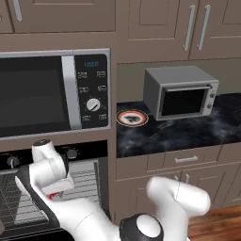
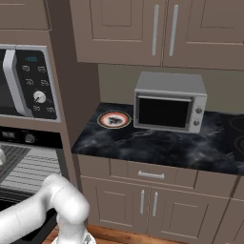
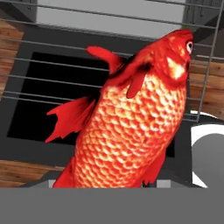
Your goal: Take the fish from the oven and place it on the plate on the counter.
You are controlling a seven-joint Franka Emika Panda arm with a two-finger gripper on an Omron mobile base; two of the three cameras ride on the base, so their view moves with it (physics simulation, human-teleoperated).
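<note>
The bright red fish (image 3: pixel 131 127) hangs tilted close under the hand camera, head up and to the right, with the wires of an oven rack (image 3: pixel 52 78) behind it. It hides my fingertips. In the left base view my gripper (image 1: pixel 53 193) sits in front of the open oven (image 1: pixel 87 176), and a sliver of the fish (image 1: pixel 53 194) shows red at its tip; the jaws look shut on it. The plate (image 1: pixel 132 117) (image 2: pixel 114 119), orange-rimmed, rests on the black counter (image 1: pixel 188 134) (image 2: pixel 157 145) to the right of the oven column.
A grey toaster oven (image 1: pixel 181 92) (image 2: pixel 169 102) stands on the counter just right of the plate. A large microwave (image 1: pixel 47 94) (image 2: pixel 26 81) is built in above the oven. Taupe cabinets hang over the counter and drawers sit below it.
</note>
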